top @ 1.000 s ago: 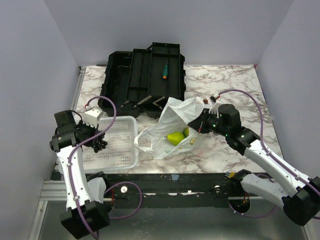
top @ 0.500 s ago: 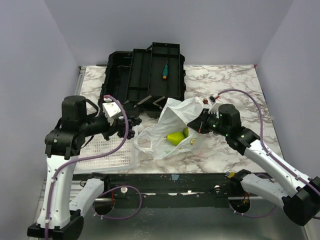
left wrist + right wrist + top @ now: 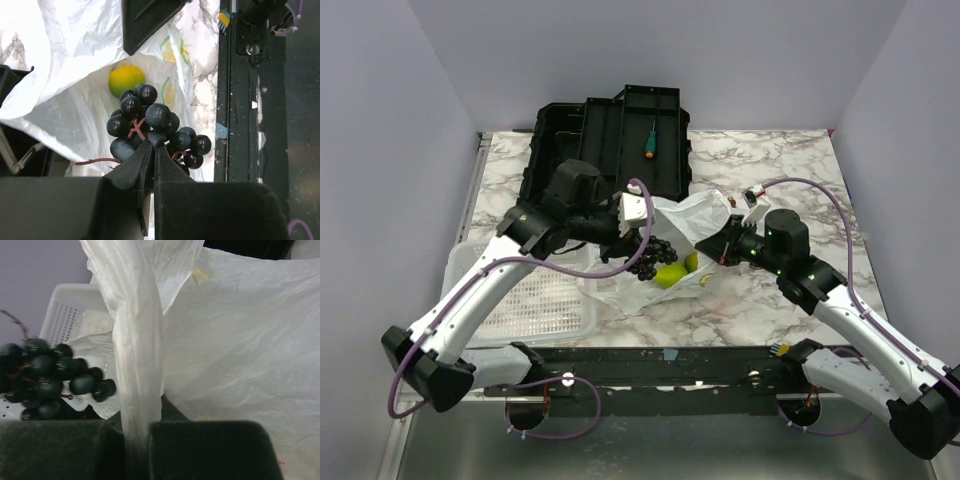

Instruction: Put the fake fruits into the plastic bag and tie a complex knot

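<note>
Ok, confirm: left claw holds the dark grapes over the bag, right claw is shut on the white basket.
Not the basket: the right wrist view shows the right claw shut on the plastic bag; the left claw does hold the grapes over it.

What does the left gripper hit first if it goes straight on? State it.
Past the grape bunch it grips, the left gripper would likely meet the yellow-green fruit in the plastic bag; depth unclear.

Pinched on the plastic bag (image 3: 235, 340)
Grips a twisted band in the right end effector (image 3: 136, 432); dark grape bunch (image 3: 47, 380) at left, in front of a white basket (image 3: 67, 315).
</note>
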